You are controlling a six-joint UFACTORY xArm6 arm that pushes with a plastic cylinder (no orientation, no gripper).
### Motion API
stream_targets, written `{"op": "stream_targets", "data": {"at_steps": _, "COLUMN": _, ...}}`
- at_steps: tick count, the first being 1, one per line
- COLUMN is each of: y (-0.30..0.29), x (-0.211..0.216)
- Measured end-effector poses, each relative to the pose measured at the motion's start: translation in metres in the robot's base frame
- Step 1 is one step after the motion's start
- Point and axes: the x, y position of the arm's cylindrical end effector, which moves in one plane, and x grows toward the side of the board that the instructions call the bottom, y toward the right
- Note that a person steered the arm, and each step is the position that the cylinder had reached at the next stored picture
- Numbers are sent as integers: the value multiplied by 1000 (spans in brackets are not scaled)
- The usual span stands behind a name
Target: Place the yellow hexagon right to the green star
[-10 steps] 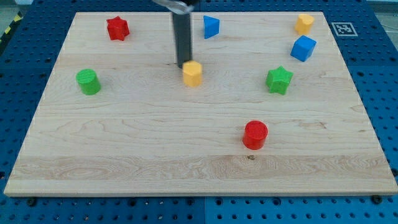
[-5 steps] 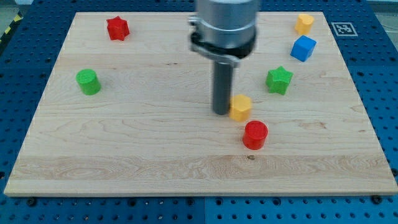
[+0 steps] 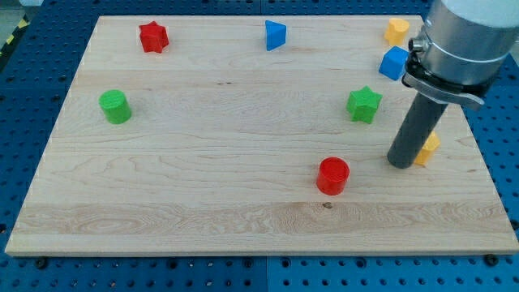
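The yellow hexagon (image 3: 429, 148) lies near the board's right edge, mostly hidden behind my rod. My tip (image 3: 400, 165) rests on the board touching the hexagon's left side. The green star (image 3: 364, 105) sits up and to the left of my tip, apart from it. The hexagon is right of the star and lower than it.
A red cylinder (image 3: 332, 176) lies left of my tip. A blue cube (image 3: 394, 62) and a second yellow block (image 3: 396, 31) are at the top right, partly behind the arm. A blue triangle (image 3: 275, 35), red star (image 3: 152, 36) and green cylinder (image 3: 114, 106) lie further left.
My tip has pushed the yellow hexagon from the board's middle rightward and downward, past the red cylinder and under the green star, to near the right edge.
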Motion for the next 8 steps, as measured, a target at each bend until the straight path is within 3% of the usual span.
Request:
{"op": "stream_targets", "data": {"at_steps": 1, "y": 16, "x": 27}}
{"op": "stream_targets", "data": {"at_steps": 3, "y": 44, "x": -30}}
{"op": "stream_targets", "data": {"at_steps": 5, "y": 14, "x": 1}}
{"op": "stream_targets", "data": {"at_steps": 6, "y": 1, "x": -22}}
{"op": "stream_targets", "data": {"at_steps": 8, "y": 43, "x": -46}}
